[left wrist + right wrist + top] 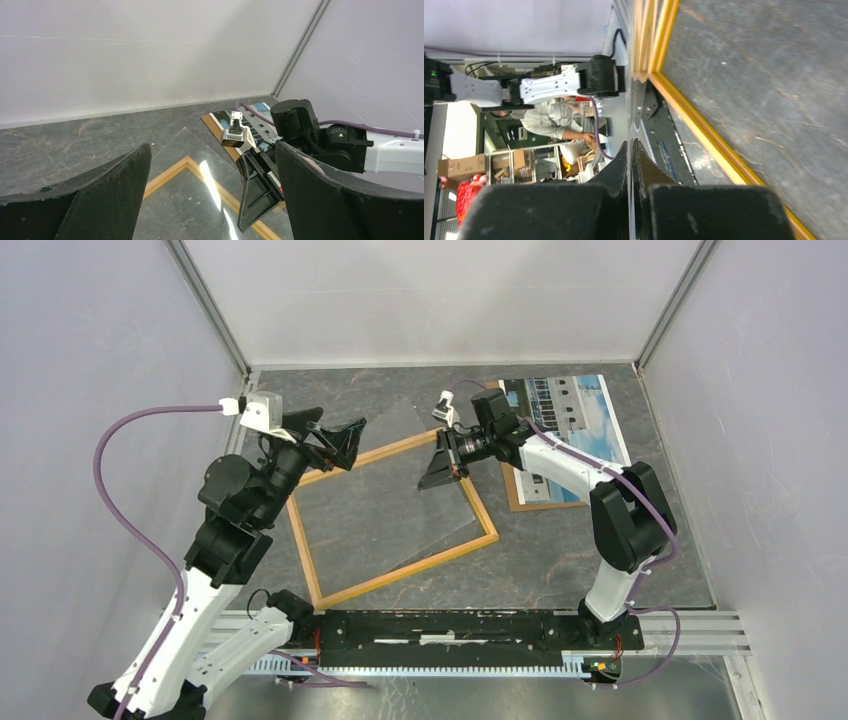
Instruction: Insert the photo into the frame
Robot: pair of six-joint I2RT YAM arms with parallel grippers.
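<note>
The frame (410, 571) of orange-yellow wood lies flat in the middle of the table; it also shows in the left wrist view (170, 172) and the right wrist view (704, 135). The photo (585, 415) of the pale building lies on a brown backing board (545, 504) at the back right, and its corner shows in the left wrist view (260, 107). My right gripper (440, 470) is shut on the edge of a clear sheet (390, 510) over the frame; the sheet runs edge-on between its jaws (630, 147). My left gripper (340, 445) is open and empty above the frame's far left corner (212, 150).
Grey walls close in the table on three sides. The arms' base rail (450, 630) runs along the near edge. The right arm (350, 145) reaches across in front of the photo.
</note>
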